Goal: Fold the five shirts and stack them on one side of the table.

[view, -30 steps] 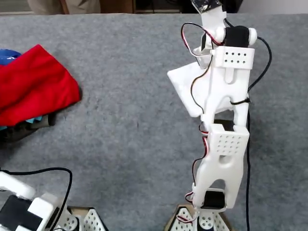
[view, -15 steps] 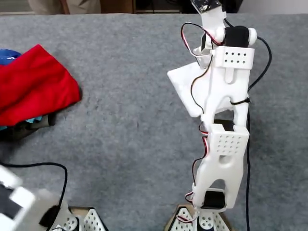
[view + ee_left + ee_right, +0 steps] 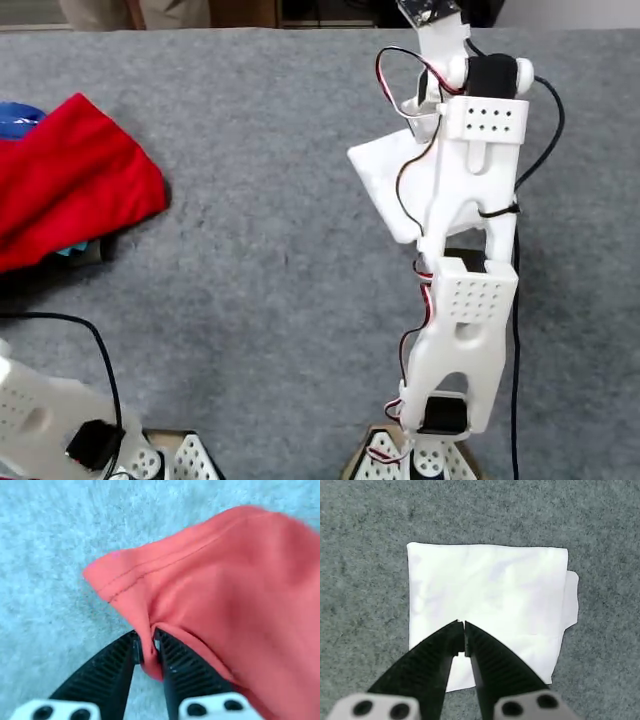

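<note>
While the right arm is stretching long across the grey table, it is hiding a good part of the folded white shirt lying under it. Just a corner and one edge are peeking out beside the arm in the high view. Seen from its own wrist, the right gripper is hanging over that shirt with its fingers pressed together and nothing between them.

Over at the table's left edge a red shirt is lying in a loose heap, covering most of a blue garment and something dark beneath it. The left arm is sitting low at the near left corner. Its left gripper is pinching a fold of the red shirt — the cloth is bunching between the two ribbed fingers.
</note>
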Tool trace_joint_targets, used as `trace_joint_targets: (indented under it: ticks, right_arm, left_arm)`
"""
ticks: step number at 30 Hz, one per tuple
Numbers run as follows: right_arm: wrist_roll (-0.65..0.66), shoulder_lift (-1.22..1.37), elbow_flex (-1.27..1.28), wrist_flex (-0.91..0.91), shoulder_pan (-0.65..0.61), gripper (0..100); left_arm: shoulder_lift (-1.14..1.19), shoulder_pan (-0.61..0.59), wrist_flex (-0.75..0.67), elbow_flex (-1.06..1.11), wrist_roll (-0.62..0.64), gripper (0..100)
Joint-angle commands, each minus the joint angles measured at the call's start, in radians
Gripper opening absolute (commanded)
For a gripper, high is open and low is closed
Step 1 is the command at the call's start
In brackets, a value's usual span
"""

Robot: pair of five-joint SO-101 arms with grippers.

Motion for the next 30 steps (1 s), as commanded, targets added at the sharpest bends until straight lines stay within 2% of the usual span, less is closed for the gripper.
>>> trace_joint_targets:
  ticks: [1, 5, 10, 17, 20, 23, 26, 30]
  right_arm:
    - [-0.002, -0.019, -0.001, 0.021, -0.005, 1.2]
    - [-0.003, -0.005, -0.001, 0.021, -0.005, 1.2]
    - [-0.071, -0.004, -0.001, 0.023, -0.005, 1.2]
    - [-0.068, -0.005, -0.001, 0.025, -0.010, 1.2]
    - [-0.066, -0.005, -0.001, 0.025, -0.008, 1.2]
    - [-0.066, -0.005, -0.001, 0.025, -0.018, 1.2]
    - [-0.064, -0.008, 0.015, 0.025, -0.056, 1.2]
    - [-0.017, -0.012, 0.091, 0.025, -0.166, 1.6]
  left_arm:
    - [-0.010, 0.015, 0.137, -0.164, 0.002, 2]
    - [-0.085, 0.037, 0.287, -0.195, -0.055, 2]
    - [-0.338, 0.144, 0.430, -0.011, -0.126, 2]
    - [-0.914, 0.301, 0.385, 0.476, -0.293, 2]
    - [-1.150, 0.330, 0.381, 0.666, -0.416, 2]
    - [-1.391, 0.324, 0.381, 0.796, -0.542, 2]
    - [-1.613, 0.299, 0.379, 0.859, -0.554, 3]
    - [-1.856, 0.190, 0.377, 0.870, -0.480, 21]
